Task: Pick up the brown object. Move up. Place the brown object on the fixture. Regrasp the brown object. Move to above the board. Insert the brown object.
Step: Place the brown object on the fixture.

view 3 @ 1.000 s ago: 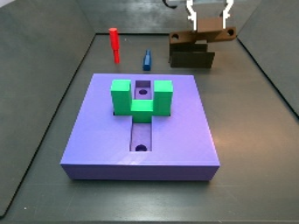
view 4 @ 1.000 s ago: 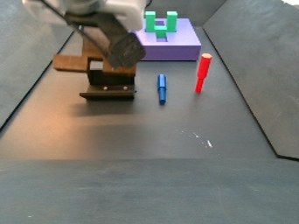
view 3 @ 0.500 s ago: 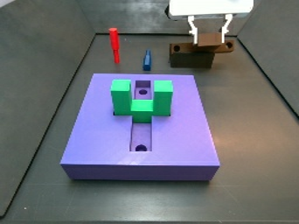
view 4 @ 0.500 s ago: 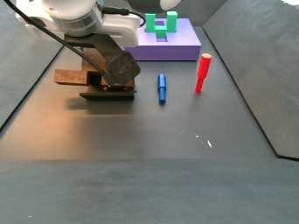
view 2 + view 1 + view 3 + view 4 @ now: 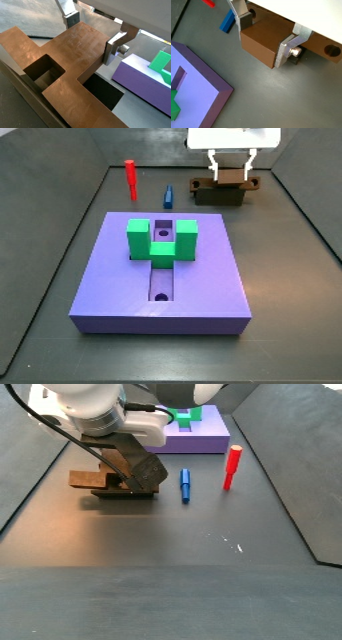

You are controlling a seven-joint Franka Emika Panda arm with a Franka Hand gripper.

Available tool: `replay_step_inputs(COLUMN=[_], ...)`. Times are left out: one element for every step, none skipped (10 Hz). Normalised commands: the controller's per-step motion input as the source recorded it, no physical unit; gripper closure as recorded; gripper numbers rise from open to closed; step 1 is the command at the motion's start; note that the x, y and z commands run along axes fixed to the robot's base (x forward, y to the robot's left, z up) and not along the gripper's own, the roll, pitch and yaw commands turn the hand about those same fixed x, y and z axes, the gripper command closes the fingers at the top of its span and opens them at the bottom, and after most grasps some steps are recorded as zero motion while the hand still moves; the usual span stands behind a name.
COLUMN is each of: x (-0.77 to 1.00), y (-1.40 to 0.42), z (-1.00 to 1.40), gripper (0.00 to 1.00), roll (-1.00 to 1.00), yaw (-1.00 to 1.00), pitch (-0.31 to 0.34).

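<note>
The brown object [image 5: 259, 47] is a light-brown bar lying across the dark fixture [image 5: 123, 492] at the far end of the floor. One end of the bar [image 5: 87, 480] sticks out past the fixture in a side view. My gripper [image 5: 264, 40] is shut on the bar, with a silver finger pressed to each side of the block that juts from its middle, as both wrist views show. In a side view the gripper [image 5: 231, 176] hangs straight over the fixture [image 5: 221, 196]. The lavender board [image 5: 160, 273] with its green block [image 5: 163, 236] lies apart from the fixture, nearer the camera.
A red peg [image 5: 131, 178] stands upright and a blue peg [image 5: 170, 196] lies on the floor between the fixture and the red peg. Dark walls enclose the floor. The board's corner [image 5: 198, 80] shows close to the gripper in a wrist view.
My gripper has come down with the brown object in it, bringing the bar from above the fixture onto it.
</note>
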Motion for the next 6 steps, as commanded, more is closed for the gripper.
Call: replay_step_inputs(x=[0.0, -0.02, 0.0, 0.0, 0.0, 0.0], y=[0.0, 0.0, 0.0, 0.0, 0.0, 0.0], z=[-0.25, -0.2, -0.01, 0.0, 0.0, 0.0], gripper=[1.0, 1.0, 1.0, 1.0, 1.0, 0.0], roll=[-0.03, 0.0, -0.04, -0.05, 0.0, 0.0], yaw=[0.0, 0.0, 0.0, 0.0, 0.0, 0.0], pitch=[-0.054, -0.023, 0.0, 0.0, 0.0, 0.0])
